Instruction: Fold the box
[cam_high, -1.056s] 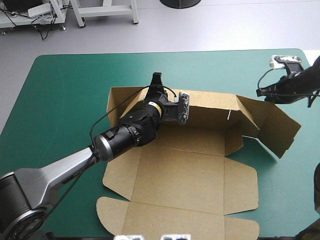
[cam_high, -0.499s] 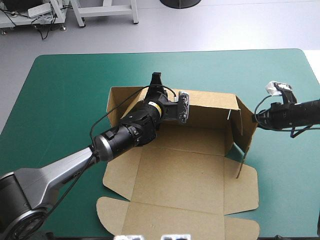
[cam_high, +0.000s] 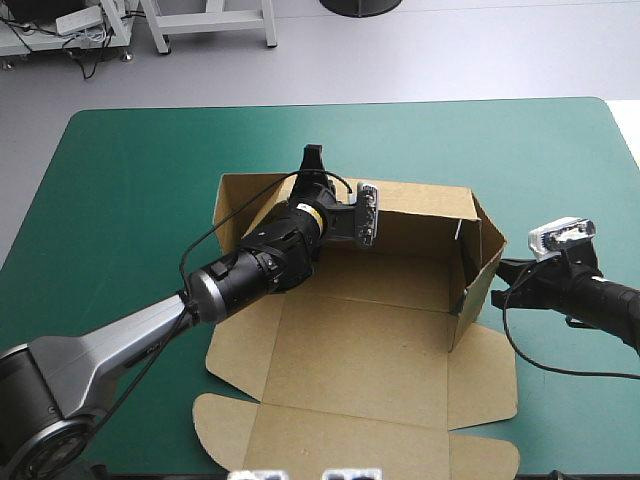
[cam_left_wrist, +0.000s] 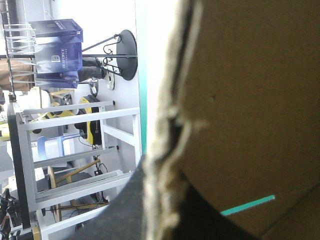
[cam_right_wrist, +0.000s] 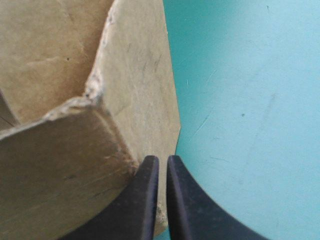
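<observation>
Brown box (cam_high: 360, 350) on teal-green cover (cam_high: 130, 170)

One brown box (cam_high: 360, 350) lay out there on one teal-green cover (cam_high: 130, 200). Two grippers were counted: the left gripper (cam_high: 314, 158) at the box's 12 o'clock edge, the right gripper (cam_high: 498, 272) at its 3 o'clock. Three walls stood raised: the back wall (cam_high: 420, 215), the left wall and the right wall (cam_high: 487, 255). Two flaps lay flat, the 9 o'clock flap (cam_high: 240, 350) and the 3 o'clock flap (cam_high: 482, 375). Two rounded tabs too: the 7 o'clock tab (cam_high: 222, 425) and the 5 o'clock tab (cam_high: 482, 458).
</observation>
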